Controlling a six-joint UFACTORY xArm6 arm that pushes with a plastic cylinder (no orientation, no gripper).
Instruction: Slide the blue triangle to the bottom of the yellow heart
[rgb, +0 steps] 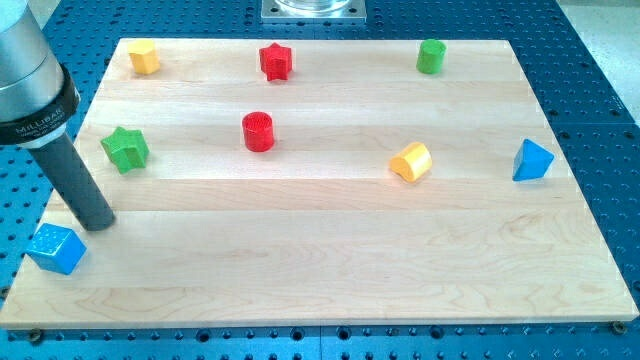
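Observation:
The blue triangle (531, 160) lies near the board's right edge, at mid height. The yellow heart (411, 161) lies to its left, about a fifth of the board's width away, the two apart. My tip (98, 222) rests on the board at the far left, far from both. It stands just above and to the right of a blue cube (55, 248) and below a green star (125, 148).
A red cylinder (258, 131) stands left of centre. Along the view's top edge lie a yellow block (145, 57), a red star (275, 61) and a green block (431, 56). The wooden board (320, 270) sits on a blue perforated table.

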